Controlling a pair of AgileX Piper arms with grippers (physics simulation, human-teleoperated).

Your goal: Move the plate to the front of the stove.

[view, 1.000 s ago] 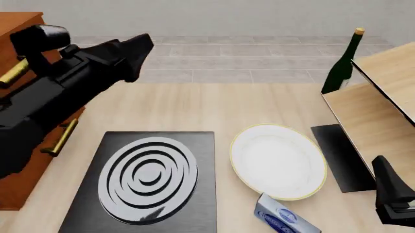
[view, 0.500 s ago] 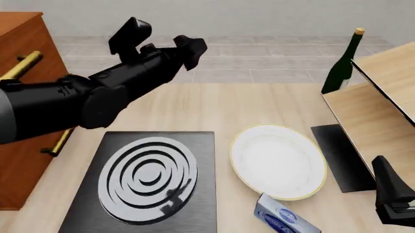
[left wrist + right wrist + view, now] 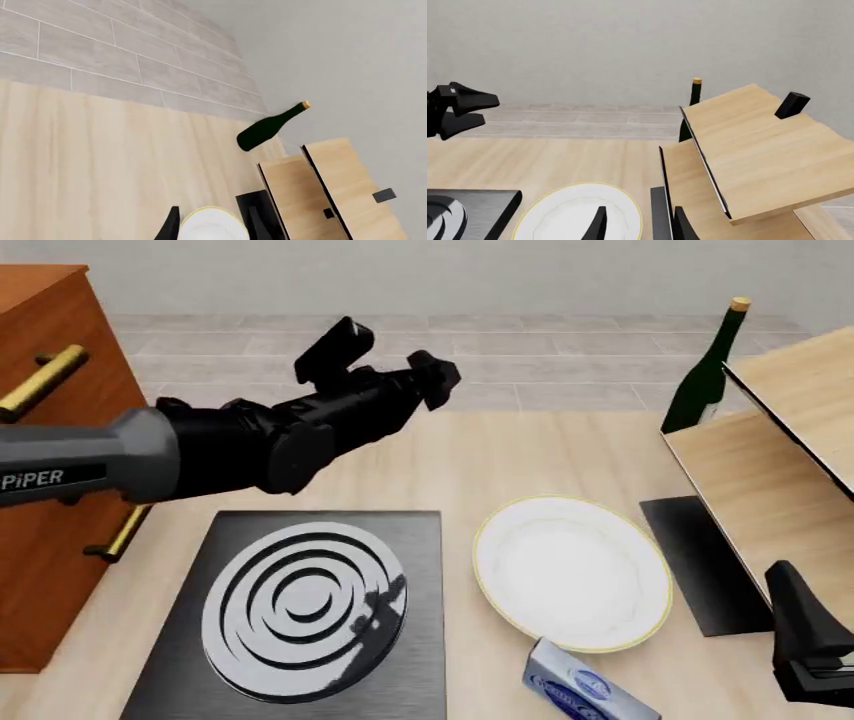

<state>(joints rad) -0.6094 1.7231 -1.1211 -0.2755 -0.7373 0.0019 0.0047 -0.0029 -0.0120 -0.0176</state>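
Reaching farther right, my left gripper [image 3: 434, 380], fingers apart, hangs above the table; the plate [image 3: 571, 572] lies right of the stove [image 3: 187, 660]. Descending carelessly could clip its rim.

Green wine bottle [image 3: 703, 375] stands upright far right of the left gripper, black mat [image 3: 699, 562] beside the right gripper, blue-white packet [image 3: 583, 688] just left of it, wooden cabinet [image 3: 60, 455] at far left.
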